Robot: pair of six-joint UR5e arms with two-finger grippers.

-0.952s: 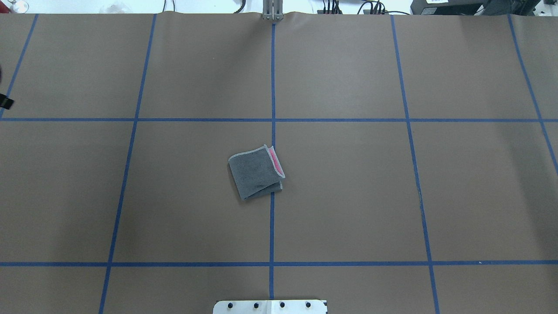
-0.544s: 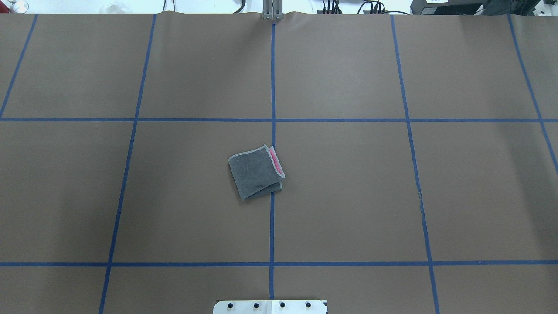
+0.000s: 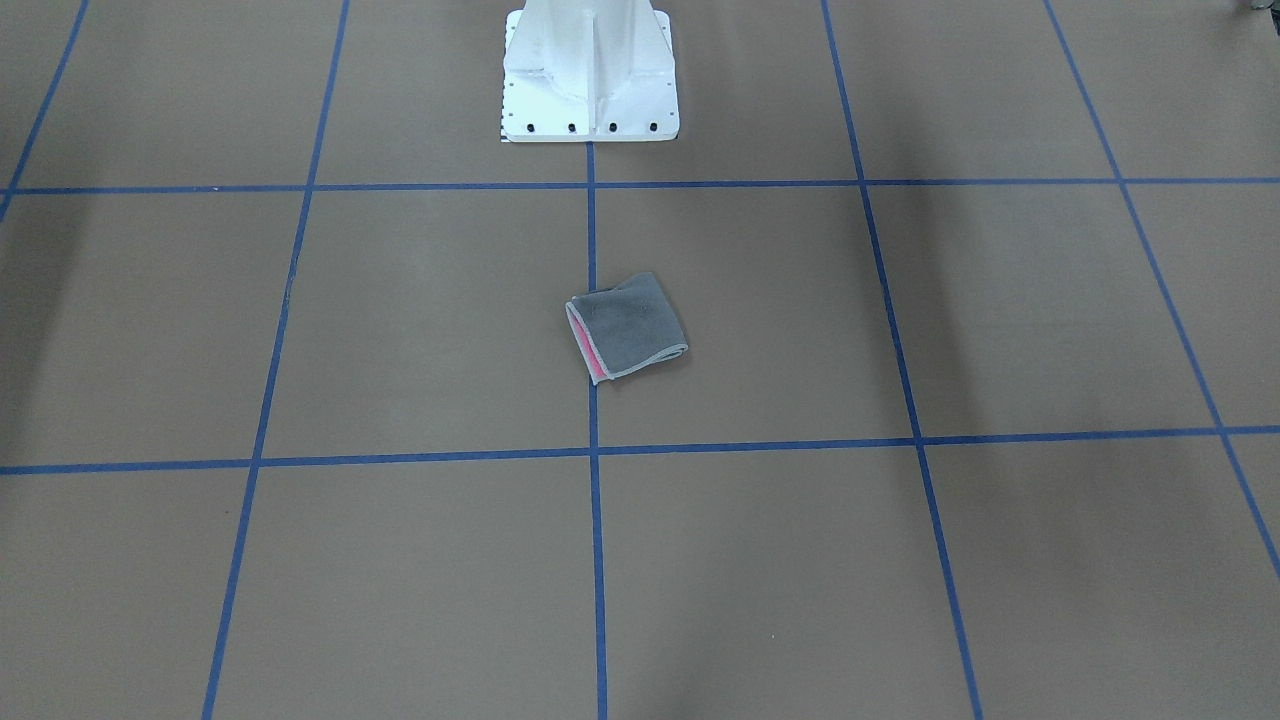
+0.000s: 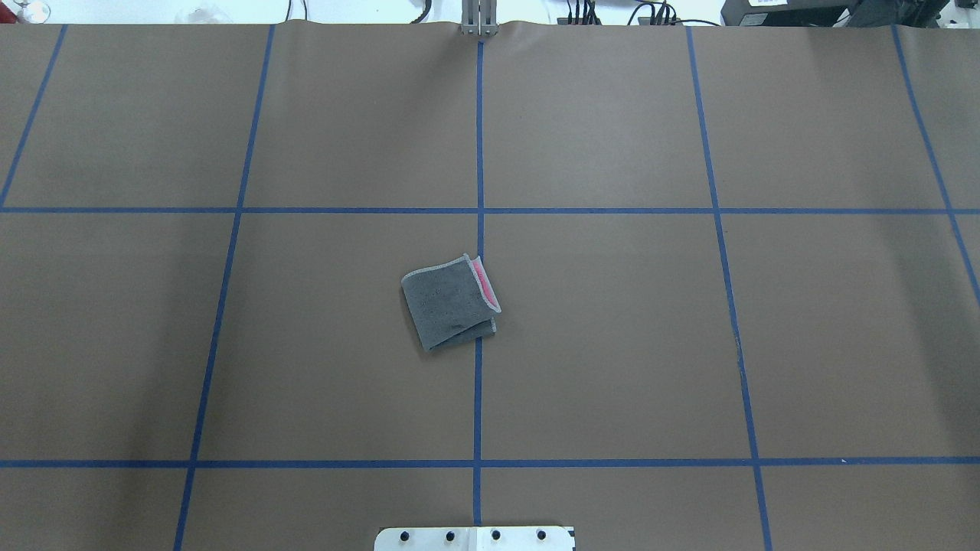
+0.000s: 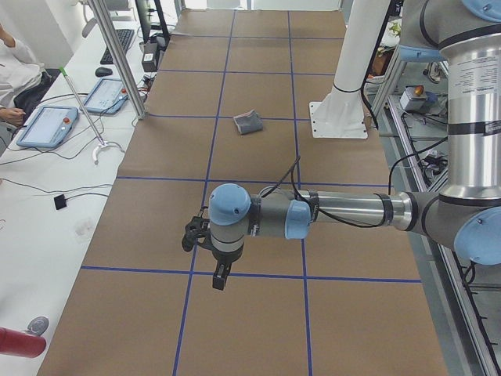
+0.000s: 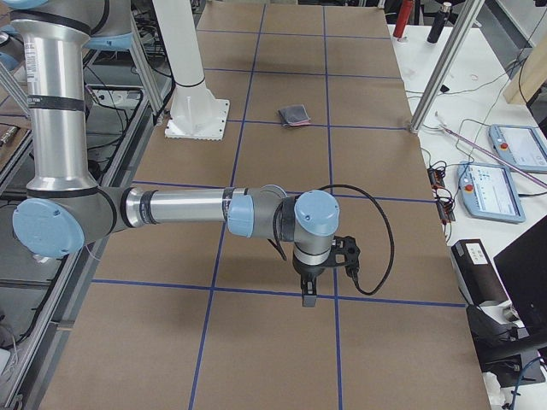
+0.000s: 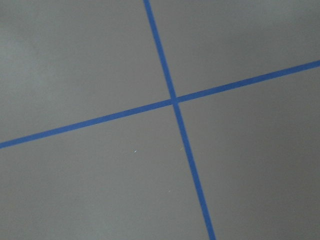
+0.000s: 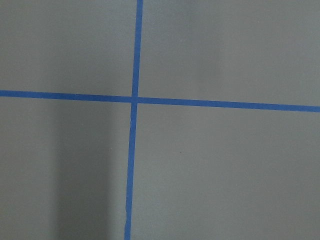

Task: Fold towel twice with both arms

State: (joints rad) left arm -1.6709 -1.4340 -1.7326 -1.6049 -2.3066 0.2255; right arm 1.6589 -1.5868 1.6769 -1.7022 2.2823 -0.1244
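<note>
— Our left arm [image 5: 344,210] showed a black tip at the overhead view's 9 o'clock edge a second ago; now it's gone. The towel [image 4: 448,302] hasn't shifted.
— Where do we have it?
— On the table [image 4: 612,344], folded, grey up, pink at its 3 o'clock edge, 12 o'clock of the white base [image 4: 475,538].
— Grippers?
— Left gripper [image 5: 220,278] and right gripper [image 6: 308,295] hang well apart from it; how open, we cannot tell.
</note>
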